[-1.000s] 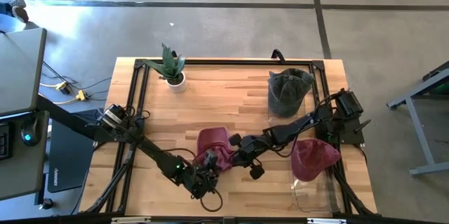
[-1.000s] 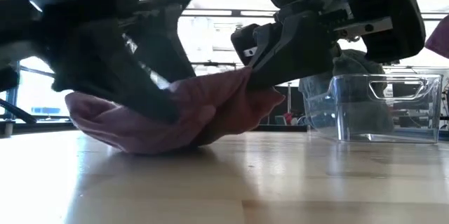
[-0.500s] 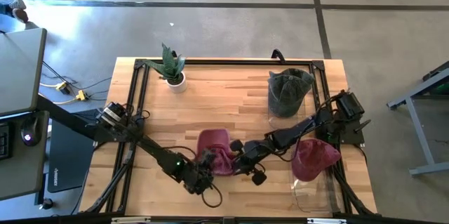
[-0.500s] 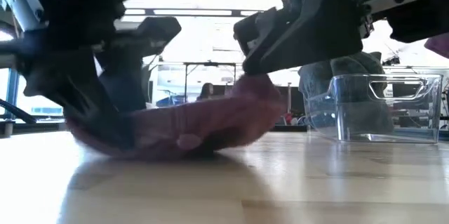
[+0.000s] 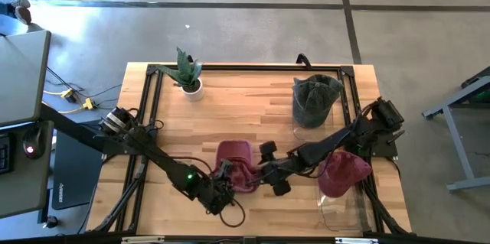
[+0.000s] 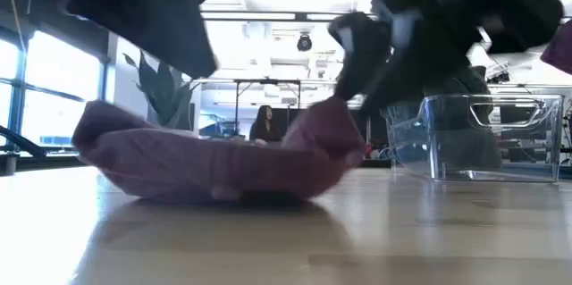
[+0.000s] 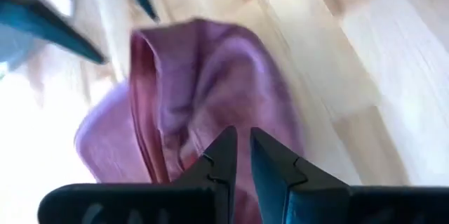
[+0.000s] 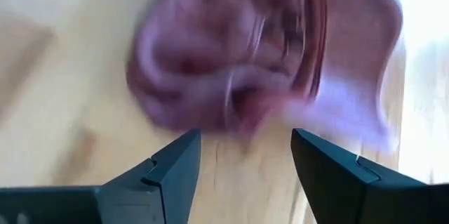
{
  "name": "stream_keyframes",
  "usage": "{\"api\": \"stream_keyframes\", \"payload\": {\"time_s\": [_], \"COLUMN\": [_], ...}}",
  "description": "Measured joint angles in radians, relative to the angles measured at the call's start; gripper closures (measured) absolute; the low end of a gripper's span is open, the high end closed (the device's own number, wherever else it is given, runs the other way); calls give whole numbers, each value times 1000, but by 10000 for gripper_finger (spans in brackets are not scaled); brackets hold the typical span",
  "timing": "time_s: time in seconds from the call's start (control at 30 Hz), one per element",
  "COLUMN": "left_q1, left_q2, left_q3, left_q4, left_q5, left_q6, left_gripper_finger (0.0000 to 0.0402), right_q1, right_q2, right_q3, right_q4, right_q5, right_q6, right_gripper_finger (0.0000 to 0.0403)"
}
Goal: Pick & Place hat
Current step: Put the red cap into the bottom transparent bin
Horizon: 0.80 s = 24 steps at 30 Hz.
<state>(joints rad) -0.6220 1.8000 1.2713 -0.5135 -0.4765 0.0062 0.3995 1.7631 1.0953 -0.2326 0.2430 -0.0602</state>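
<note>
Released since a second ago, the pink hat point(image 5: 236, 166) lies on the counter point(image 5: 253, 106); right claw point(image 8: 242, 155) spread apart, left claw point(image 7: 240, 148) nearly together.

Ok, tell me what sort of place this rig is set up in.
Probably a lab or open workshop, not a home. The wooden table stands on a bare concrete floor, a desk with a computer mouse sits beside it, and the low view shows ceiling lights and big windows.

The left tool point(image 7: 242, 147), fingers nearly together, points at a crumpled pink hat point(image 7: 203, 83) on the wooden table point(image 7: 379, 62).
</note>
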Motion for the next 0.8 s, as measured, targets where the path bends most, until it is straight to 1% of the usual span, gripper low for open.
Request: {"api": "stream_keyframes", "payload": {"time_s": [0.07,0.17,0.23,0.27,0.33,0.4,0.47,0.53,0.6,0.7,0.8], "left_q1": [13,31,33,32,32,47,68,92,116,154,192], "left_q2": [1,1,2,2,-8,-10,20,64,98,136,191], "left_q3": [0,0,-1,-1,-1,0,1,0,-1,0,-1], "left_q4": [10,-74,-125,-124,-106,-31,59,143,193,200,212], "left_q5": [-3,64,26,-7,-22,30,84,107,124,182,305], "left_q6": [-28,-44,-66,-83,-91,-79,-64,-50,-39,-42,-37], "left_gripper_finger": [369,372,375,377,382,389,397,400,400,400,400], "right_q1": [9,23,29,29,20,5,-7,-14,-15,-8,4], "right_q2": [1,1,2,2,2,2,2,2,2,-2,-16], "right_q3": [-25,-87,-127,-143,-166,-180,-183,-183,-183,-183,-182], "right_q4": [-12,57,136,179,243,273,272,276,287,304,316], "right_q5": [13,2,6,10,8,-22,-51,-68,-74,-103,-119], "right_q6": [-17,-71,-93,-93,-76,-47,-13,8,8,-10,-46], "right_gripper_finger": [187,196,201,203,207,212,217,223,230,238,244]}}
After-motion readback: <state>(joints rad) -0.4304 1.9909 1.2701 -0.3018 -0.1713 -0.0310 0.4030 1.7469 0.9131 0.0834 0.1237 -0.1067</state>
